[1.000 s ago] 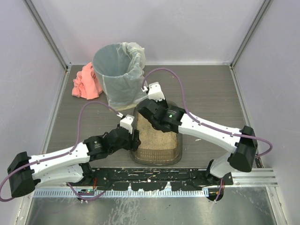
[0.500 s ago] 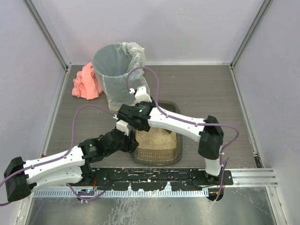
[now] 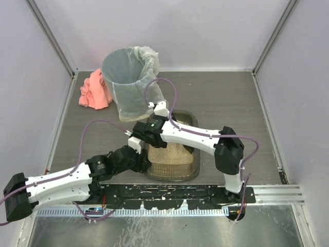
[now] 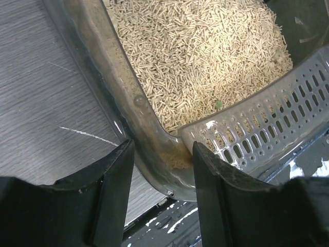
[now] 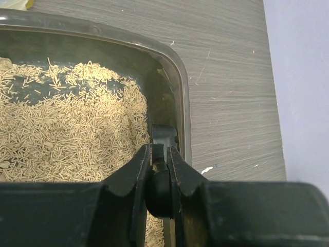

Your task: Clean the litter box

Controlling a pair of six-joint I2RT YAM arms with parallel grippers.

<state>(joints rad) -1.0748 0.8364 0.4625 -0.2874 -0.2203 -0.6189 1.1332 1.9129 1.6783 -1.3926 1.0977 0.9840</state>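
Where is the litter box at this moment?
In the top view, the litter box lies at the near middle of the table, just in front of the round grey bin. The left gripper straddles its near left corner.

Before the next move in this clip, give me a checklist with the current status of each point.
1. Right end effector shut on handle of slotted scoop: ok.
2. Left end effector straddling near-left corner rim of the litter box: ok.
3. Left fingers clamped firmly on that rim: cannot tell.
4. Scoop blade down in the litter pellets: ok.
5. Waste on the scoop: cannot tell.
6. Lined bin upright behind the box: ok.
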